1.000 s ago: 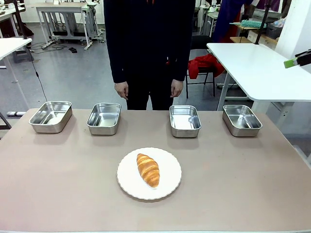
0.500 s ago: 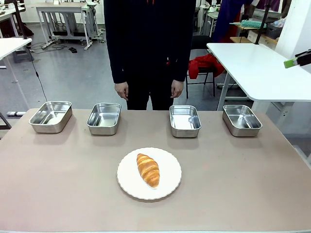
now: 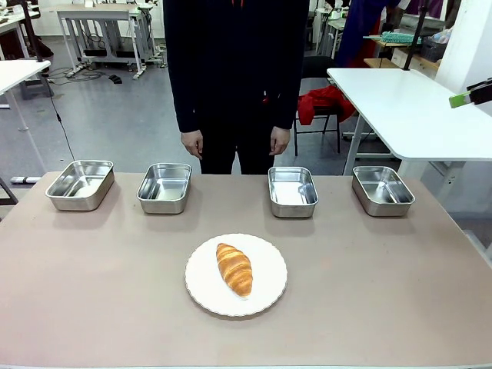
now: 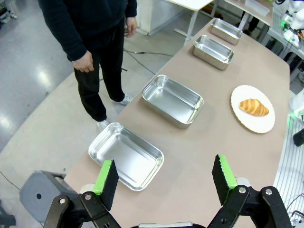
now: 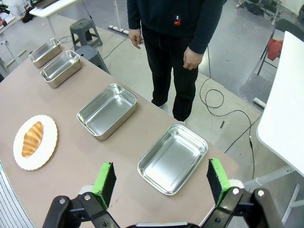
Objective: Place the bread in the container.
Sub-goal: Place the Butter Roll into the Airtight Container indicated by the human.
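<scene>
The bread (image 3: 234, 268), a golden-brown croissant, lies on a round white plate (image 3: 266, 290) in the middle of the table. Several identical steel trays stand in a row along the far edge; any of them could be the container (image 3: 164, 187). My left gripper (image 4: 165, 178) hovers open and empty high above the leftmost tray (image 4: 126, 154), with the bread (image 4: 254, 107) far off. High over the rightmost tray (image 5: 173, 159) my right gripper (image 5: 161, 180) is also open and empty, the bread (image 5: 32, 138) well away from it.
A person in dark clothes stands at the far side behind the trays, hands (image 3: 192, 143) hanging by the sides. A white table (image 3: 407, 108) stands off to the right beyond my table. Bare tabletop (image 3: 92, 284) surrounds the plate.
</scene>
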`<action>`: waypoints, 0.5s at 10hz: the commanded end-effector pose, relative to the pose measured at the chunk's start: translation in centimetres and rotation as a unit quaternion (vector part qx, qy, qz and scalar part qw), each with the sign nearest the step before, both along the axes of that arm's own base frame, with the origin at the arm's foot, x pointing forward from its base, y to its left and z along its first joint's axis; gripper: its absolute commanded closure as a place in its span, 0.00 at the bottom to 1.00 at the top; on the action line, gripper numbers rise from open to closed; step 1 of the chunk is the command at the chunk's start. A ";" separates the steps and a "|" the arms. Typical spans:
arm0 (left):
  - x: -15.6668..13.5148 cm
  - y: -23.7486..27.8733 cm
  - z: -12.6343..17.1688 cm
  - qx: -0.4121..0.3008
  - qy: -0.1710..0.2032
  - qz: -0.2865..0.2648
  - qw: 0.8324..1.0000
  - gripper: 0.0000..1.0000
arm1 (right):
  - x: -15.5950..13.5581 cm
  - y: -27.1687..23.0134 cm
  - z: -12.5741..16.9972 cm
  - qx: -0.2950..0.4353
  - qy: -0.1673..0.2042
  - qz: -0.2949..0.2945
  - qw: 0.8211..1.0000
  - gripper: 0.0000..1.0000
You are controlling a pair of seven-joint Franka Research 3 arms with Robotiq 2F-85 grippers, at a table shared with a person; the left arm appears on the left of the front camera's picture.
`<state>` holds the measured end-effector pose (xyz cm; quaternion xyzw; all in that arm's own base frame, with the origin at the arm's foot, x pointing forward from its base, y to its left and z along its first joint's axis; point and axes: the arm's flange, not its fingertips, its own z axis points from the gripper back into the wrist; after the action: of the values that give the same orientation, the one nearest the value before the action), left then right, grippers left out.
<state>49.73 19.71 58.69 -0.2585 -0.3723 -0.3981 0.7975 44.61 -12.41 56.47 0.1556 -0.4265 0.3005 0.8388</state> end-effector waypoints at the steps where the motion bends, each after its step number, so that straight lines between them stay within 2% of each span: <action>1: -0.1 -0.1 0.2 -0.001 -0.003 0.000 1.000 0.00 | 0.0 0.1 0.2 0.005 -0.007 0.001 1.000 0.00; 5: -0.1 -0.1 0.2 -0.001 -0.003 0.000 1.000 0.00 | 0.0 0.1 0.2 0.005 -0.007 0.001 1.000 0.00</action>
<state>49.73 19.71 58.69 -0.2585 -0.3723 -0.3981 0.7975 44.61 -12.41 56.47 0.1556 -0.4265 0.3005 0.8388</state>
